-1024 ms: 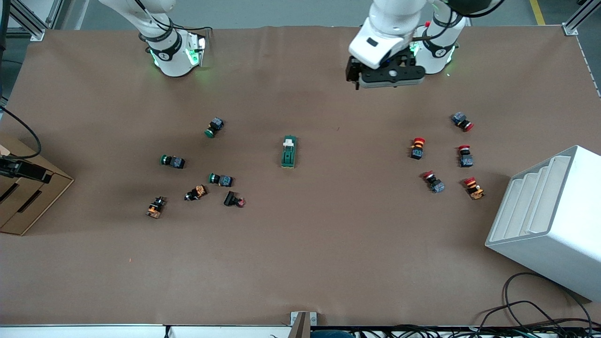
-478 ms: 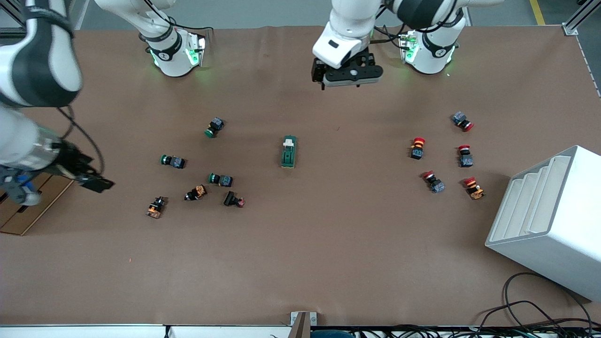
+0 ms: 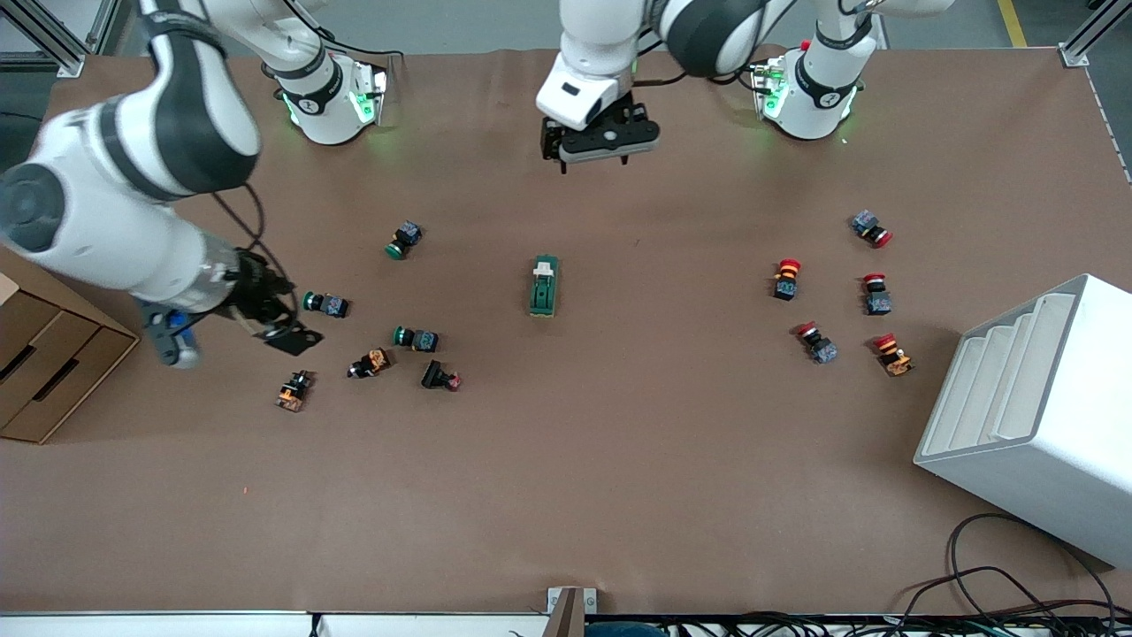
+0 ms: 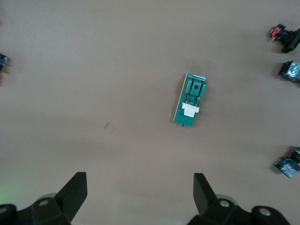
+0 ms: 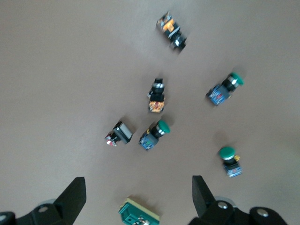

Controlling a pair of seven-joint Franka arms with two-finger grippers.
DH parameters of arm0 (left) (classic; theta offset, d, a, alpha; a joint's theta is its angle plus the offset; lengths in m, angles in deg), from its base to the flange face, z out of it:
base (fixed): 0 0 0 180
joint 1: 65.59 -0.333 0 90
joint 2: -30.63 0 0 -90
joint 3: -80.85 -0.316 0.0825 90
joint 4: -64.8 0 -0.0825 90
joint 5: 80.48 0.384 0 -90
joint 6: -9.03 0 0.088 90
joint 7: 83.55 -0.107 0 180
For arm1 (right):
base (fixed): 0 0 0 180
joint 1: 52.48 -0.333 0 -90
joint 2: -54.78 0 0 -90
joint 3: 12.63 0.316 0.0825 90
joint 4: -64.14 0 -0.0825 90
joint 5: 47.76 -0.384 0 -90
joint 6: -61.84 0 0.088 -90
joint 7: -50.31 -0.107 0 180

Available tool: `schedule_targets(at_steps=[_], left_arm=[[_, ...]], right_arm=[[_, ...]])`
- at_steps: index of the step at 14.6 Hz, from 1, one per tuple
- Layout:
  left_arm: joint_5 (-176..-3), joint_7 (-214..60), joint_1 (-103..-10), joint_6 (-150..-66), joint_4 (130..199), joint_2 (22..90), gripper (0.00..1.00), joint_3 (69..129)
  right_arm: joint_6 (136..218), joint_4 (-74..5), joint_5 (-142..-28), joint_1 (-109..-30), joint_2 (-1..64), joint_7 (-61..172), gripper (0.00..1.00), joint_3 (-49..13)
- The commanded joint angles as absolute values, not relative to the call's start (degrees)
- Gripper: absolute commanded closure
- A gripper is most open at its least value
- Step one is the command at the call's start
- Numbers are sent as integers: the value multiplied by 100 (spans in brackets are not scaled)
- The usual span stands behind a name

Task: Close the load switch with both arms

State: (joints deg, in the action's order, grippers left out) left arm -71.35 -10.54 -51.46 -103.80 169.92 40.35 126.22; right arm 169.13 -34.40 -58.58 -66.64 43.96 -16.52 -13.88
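Note:
The load switch [image 3: 544, 286], a dark-green block with a white lever piece at the end toward the arm bases, lies flat mid-table. My left gripper [image 3: 600, 149] hangs open and empty over bare table between the switch and the arm bases. In the left wrist view the switch [image 4: 191, 100] lies ahead of the open left gripper [image 4: 139, 197]. My right gripper [image 3: 285, 334] is open and empty over the push-button cluster at the right arm's end. In the right wrist view only the switch's end [image 5: 138, 214] shows, between the fingers of the open right gripper [image 5: 138, 197].
Green, orange and black push buttons [image 3: 416, 338] lie scattered toward the right arm's end. Red-capped buttons [image 3: 785, 278] lie toward the left arm's end. A white stepped box [image 3: 1035, 416] stands at that end. A cardboard box [image 3: 44, 372] sits at the right arm's edge.
The left gripper has moved along the table toward the right arm's end, closer to the switch. The right arm has swung in from the table's edge to over the button cluster.

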Motion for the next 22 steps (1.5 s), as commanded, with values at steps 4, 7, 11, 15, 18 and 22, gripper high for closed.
schedule_targets(at_steps=[4,7,11,15,18,22], left_arm=[[-5440,765,-4241,-10540,16903,5118,0,12629],[-4544,1802,-3844,-10593,16886,5653,0,12611],[-2937,3147,-3387,-10620,16903,6470,0,12611],[-1819,3992,-3115,-10602,16930,6982,0,12576],[-932,4703,-2947,-10541,16991,7280,0,12506],[405,5494,-2561,-10541,17413,7334,0,11989]], right_arm=[[18671,-4888,-5937,-7304,4801,-2631,0,-1448],[19051,-4960,-5937,-7515,4653,-2870,0,-1448],[19446,-4986,-5928,-7734,4389,-3141,0,-1448],[19544,-4995,-5919,-7770,4283,-3204,0,-1448],[19622,-4968,-5919,-7884,4169,-3466,0,-1448],[19851,-4933,-5928,-8226,3905,-3731,0,-1448]])
